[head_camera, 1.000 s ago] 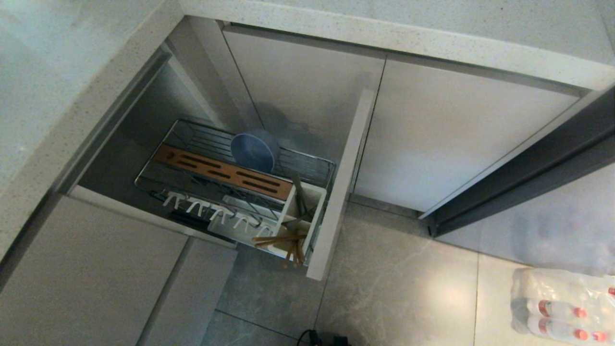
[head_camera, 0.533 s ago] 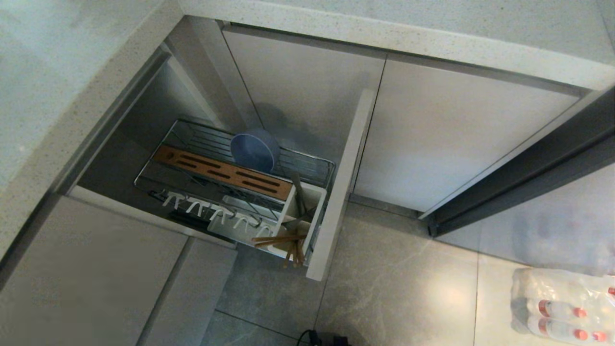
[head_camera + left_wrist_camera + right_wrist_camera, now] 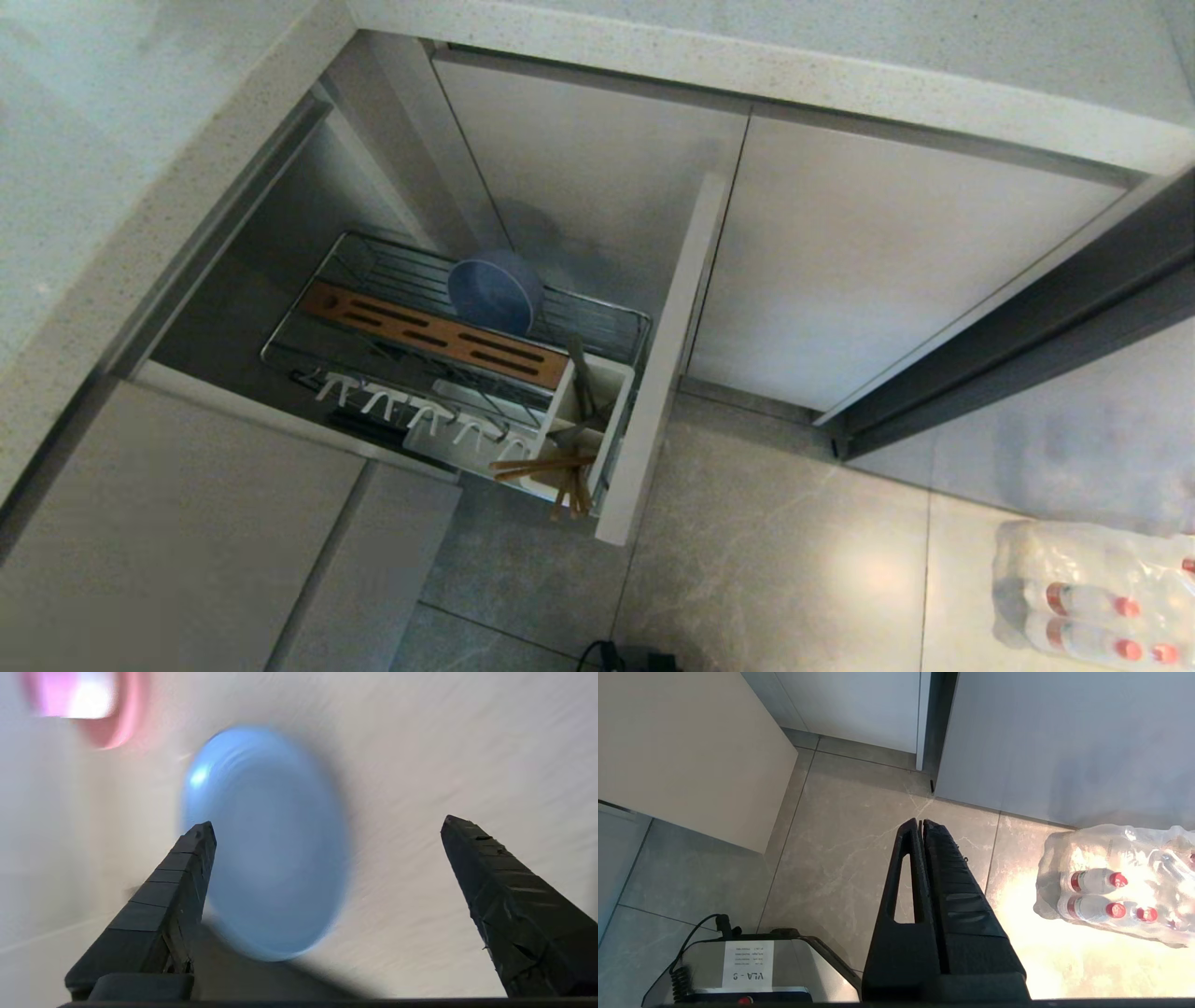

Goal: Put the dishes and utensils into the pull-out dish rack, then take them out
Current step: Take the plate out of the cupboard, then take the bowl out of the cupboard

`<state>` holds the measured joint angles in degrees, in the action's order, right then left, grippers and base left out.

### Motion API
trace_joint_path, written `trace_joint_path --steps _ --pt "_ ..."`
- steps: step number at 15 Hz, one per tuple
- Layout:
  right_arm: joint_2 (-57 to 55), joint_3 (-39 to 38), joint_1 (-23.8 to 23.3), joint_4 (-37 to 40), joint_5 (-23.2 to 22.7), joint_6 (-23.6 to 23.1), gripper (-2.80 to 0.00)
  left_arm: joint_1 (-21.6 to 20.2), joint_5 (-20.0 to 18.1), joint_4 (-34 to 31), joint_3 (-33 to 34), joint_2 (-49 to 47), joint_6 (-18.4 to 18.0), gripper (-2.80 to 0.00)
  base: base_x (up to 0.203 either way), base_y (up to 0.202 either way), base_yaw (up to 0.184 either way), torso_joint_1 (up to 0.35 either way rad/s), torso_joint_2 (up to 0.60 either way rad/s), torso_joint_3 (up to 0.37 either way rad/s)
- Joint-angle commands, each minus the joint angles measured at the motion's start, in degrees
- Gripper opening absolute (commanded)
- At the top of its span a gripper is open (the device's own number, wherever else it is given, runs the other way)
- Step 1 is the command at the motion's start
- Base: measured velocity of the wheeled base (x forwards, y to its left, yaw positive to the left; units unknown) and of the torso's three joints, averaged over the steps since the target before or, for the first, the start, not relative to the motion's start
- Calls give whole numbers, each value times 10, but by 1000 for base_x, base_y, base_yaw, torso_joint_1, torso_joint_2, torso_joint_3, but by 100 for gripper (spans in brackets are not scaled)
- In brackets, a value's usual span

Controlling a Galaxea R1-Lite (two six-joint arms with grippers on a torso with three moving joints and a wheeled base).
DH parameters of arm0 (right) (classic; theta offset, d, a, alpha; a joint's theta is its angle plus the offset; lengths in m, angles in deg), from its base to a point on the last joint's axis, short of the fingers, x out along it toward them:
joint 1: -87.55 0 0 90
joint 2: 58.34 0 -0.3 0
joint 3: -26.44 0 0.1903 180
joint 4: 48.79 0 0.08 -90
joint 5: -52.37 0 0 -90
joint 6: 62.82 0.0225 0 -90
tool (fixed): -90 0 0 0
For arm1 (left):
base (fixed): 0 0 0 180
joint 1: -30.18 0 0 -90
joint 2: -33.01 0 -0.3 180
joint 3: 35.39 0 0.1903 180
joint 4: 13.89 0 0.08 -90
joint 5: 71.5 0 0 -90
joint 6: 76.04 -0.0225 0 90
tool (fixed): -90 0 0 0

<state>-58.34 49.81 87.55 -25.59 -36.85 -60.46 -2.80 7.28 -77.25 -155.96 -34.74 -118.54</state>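
**Dishes split between rack and tabletop**

Dishes first: the blue-grey bowl (image 3: 495,291) stands on edge in the pull-out dish rack (image 3: 627,322), against its rear wire wall and just behind the brown wooden strip (image 3: 434,334). The light-blue plate (image 3: 266,844) lies on a pale tabletop (image 3: 467,756), smeared by blur, its edge hard to trace. A pink dish (image 3: 88,704) near it is cut off by the frame.

Chopsticks (image 3: 546,471) lie across the white utensil caddy (image 3: 602,383) at the rack's front corner, tips poking past the rim. A dark slim thing standing in the caddy may be the fork; it cannot be told for sure.

The left tool (image 3: 327,826) hovers over the plate with fingers spread wide, holding nothing; neither arm shows in the head view. The right tool (image 3: 922,823) hangs above the floor (image 3: 840,849), fingers pressed together, near wrapped bottles (image 3: 1111,891).
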Motion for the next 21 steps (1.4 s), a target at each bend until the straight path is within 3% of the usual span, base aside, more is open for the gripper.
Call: trace_joint_path --steps 1,6,10,11,15,17,21 --pt "-1 0 0 0 0 0 -280 -8 -37 -1 -1 6 53 0 0 0 0 0 0 0" --pt "-1 0 0 0 0 0 -280 -9 -90 33 2 15 285 0 0 0 0 0 0 0" --pt "-1 0 0 0 0 0 -280 -8 -94 82 30 27 453 0 0 0 0 0 0 0" --pt "-1 0 0 0 0 0 -280 -7 -95 82 42 31 469 -280 0 0 0 0 0 0" --pt "0 0 0 0 0 0 -280 2 -104 80 73 40 539 -280 0 0 0 0 0 0" --pt "-1 0 0 0 0 0 -280 14 -107 80 75 44 596 -280 0 0 0 0 0 0" --pt "-1 0 0 0 0 0 -280 74 -108 79 76 58 676 -280 0 0 0 9 2 2"
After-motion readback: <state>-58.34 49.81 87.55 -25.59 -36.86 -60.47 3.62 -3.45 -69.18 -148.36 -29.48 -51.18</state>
